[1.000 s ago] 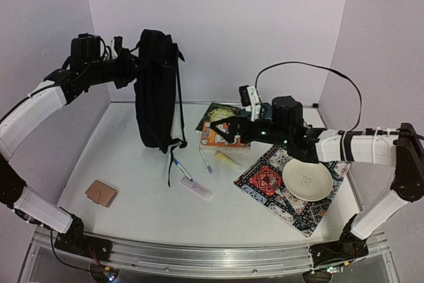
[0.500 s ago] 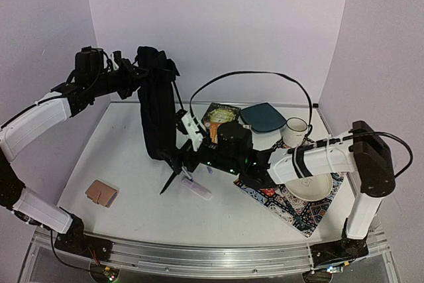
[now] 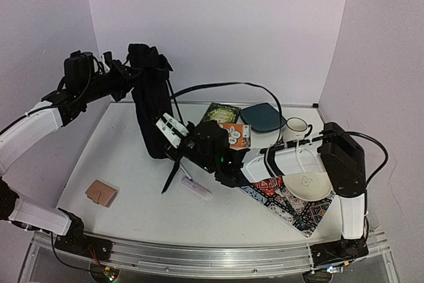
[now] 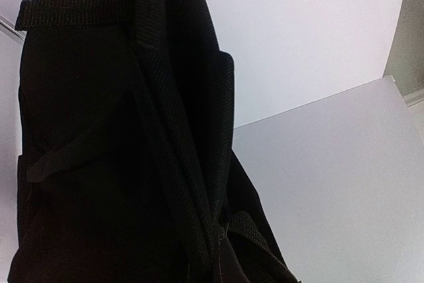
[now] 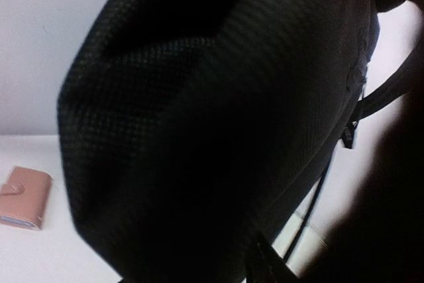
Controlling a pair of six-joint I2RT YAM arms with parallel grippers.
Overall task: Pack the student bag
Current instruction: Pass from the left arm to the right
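Note:
The student bag point(image 3: 151, 107), a large black backpack, stands upright at the back left of the table. My left gripper point(image 3: 126, 71) is shut on its top and holds it up. In the left wrist view the student bag point(image 4: 119, 137) fills the left half and my fingers are hidden. My right gripper point(image 3: 171, 144) reaches left and presses against the bag's lower right side, by a dangling strap point(image 3: 171, 175). The right wrist view shows mostly black fabric point(image 5: 199, 130) up close. Whether those jaws grip it does not show.
A pink wallet point(image 3: 101, 192) lies front left, also in the right wrist view point(image 5: 23, 197). A pen point(image 3: 186, 172) and clear case point(image 3: 197, 189) lie under the right arm. Books point(image 3: 224, 114), a teal pouch point(image 3: 263, 117), a mug point(image 3: 296, 128) and a plate point(image 3: 308, 183) on a patterned cloth point(image 3: 291, 209) are on the right.
My right arm has swung left from the books across the table to the bag's lower side. The bag's top has shifted slightly left with my left gripper.

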